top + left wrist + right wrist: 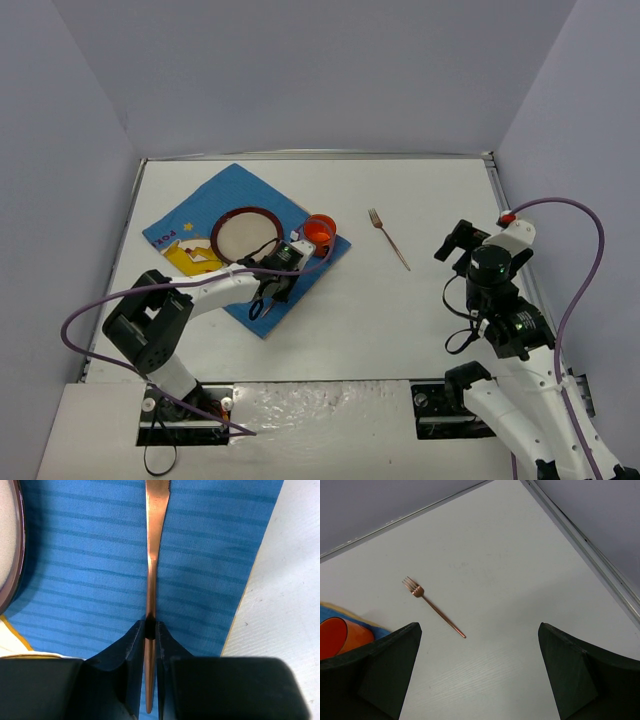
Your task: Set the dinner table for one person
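My left gripper (150, 625) is shut on the thin handle of a copper utensil (153, 555). The utensil lies along the blue striped placemat (210, 555), and its head is cut off at the top of the left wrist view. From above, that gripper (270, 296) sits over the placemat's (215, 195) near right part, just below a dark-rimmed plate (246, 234). An orange cup (320, 230) stands at the placemat's right corner. A copper fork (389, 238) lies on the bare dinner table (400, 310). My right gripper (452, 241) hovers open and empty to the fork's right.
In the right wrist view the fork (434, 607) lies ahead and left of the wide-open gripper (480, 670), with the cup (340, 635) at the left edge. The table's metal rim (580, 545) runs along the right. Grey walls enclose the table on three sides.
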You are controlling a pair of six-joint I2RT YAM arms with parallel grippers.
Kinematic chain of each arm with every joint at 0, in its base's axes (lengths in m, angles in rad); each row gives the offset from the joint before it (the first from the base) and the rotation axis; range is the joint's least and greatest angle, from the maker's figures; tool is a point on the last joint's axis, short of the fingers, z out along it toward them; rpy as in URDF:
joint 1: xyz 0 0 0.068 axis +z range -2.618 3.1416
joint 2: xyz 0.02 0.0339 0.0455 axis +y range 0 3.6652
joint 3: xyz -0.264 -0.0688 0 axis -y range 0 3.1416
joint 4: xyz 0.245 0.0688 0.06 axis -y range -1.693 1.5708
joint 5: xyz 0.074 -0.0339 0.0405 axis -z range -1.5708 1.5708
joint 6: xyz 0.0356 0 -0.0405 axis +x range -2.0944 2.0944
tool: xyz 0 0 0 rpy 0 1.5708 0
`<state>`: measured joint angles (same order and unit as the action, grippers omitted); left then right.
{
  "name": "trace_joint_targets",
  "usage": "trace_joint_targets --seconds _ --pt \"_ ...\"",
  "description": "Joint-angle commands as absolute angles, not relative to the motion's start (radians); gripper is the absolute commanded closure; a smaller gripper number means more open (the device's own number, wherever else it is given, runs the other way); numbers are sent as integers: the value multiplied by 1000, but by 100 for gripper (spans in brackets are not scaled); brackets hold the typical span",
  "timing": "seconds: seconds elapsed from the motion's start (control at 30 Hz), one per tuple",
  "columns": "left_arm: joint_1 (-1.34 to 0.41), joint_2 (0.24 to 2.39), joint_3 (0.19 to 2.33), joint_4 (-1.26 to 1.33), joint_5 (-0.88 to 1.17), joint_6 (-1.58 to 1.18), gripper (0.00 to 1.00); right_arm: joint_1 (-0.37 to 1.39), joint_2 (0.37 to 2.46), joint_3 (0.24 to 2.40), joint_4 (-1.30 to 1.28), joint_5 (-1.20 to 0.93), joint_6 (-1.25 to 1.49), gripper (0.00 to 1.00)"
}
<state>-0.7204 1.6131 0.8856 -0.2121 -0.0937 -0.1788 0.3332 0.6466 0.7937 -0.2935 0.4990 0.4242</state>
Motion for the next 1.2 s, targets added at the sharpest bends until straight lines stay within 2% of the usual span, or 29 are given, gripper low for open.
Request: trace_joint_targets --seconds 0.0,0.03,0.07,0.17,0.27,0.43,0.53,0.7,0.9,1.17 --pt "-715 1603 911 -215 -103 -196 79 330 684 807 -212 482 419 0" --pt "-715 1602 916 -217 -104 -196 77 330 688 809 -211 479 418 0" --pt "-715 1599 923 -227 -109 -196 68 330 701 816 -206 466 416 0" --pt "-716 1579 939 -256 -121 -199 54 328 752 840 -194 408 402 0" --pt "-716 1536 952 -287 -124 -219 46 329 847 871 -192 373 398 0" --pt "-713 1419 998 -380 -170 -293 21 328 1054 949 -179 316 384 1" --pt "-699 1342 1024 -424 -198 -338 10 325 1191 1010 -168 264 370 1" --pt "-637 1258 1074 -520 -214 -419 3 318 1388 1088 -119 192 343 4" --pt "-551 1220 1094 -567 -139 -426 3 307 1624 1175 -109 125 230 11" --pt "-439 1155 1128 -624 -97 -346 3 302 1810 1247 -93 87 114 23"
